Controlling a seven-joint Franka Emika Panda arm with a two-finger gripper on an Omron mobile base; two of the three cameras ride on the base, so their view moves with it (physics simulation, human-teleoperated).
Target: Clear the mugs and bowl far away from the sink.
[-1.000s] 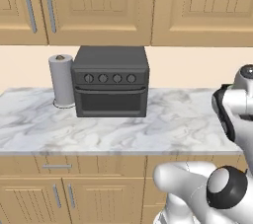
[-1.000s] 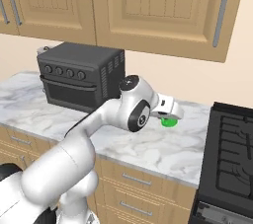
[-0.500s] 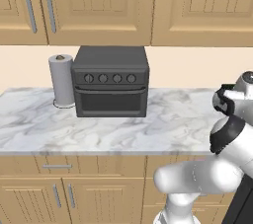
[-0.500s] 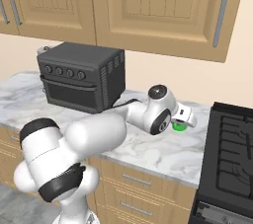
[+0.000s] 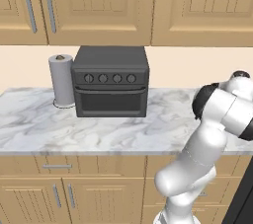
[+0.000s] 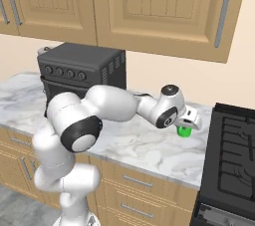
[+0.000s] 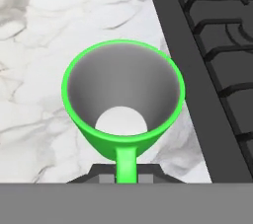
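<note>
Your gripper (image 7: pixel 126 176) is clamped on the handle of a green mug (image 7: pixel 123 94), which is upright with its mouth toward the camera. Marble counter (image 7: pixel 39 45) lies beneath it, from 9 to 12 o'clock; the black stove (image 7: pixel 217 60) sits just beside the mug at 3 o'clock.

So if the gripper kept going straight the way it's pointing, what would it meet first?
The gripper is shut on the green mug by its handle, so probably the marble counter beneath it, beside the stove.
</note>
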